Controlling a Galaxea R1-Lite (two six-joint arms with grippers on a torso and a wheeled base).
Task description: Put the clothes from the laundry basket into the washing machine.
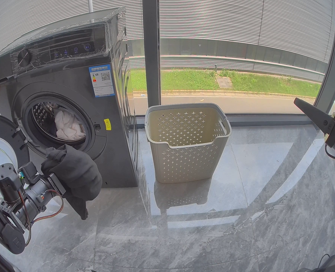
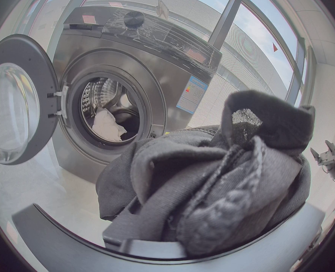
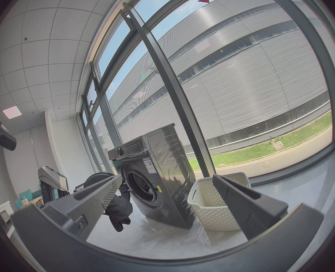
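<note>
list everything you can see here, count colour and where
washing machine: one, dark grey, on the floor at the robot's left front
machine door: one, dark rim with clear glass, swung open
white garment: one, white, inside the drum
dark garment: one, dark grey, held just in front of and below the drum opening
laundry basket: one, cream, perforated, upright on the floor right of the machine
floor: grey marbled tiles, glossy
window: large glass wall behind, grass and a ribbed building outside
left gripper: one, black, shut on the dark garment
right gripper: one, black, open, held up at the robot's right, away from the basket
</note>
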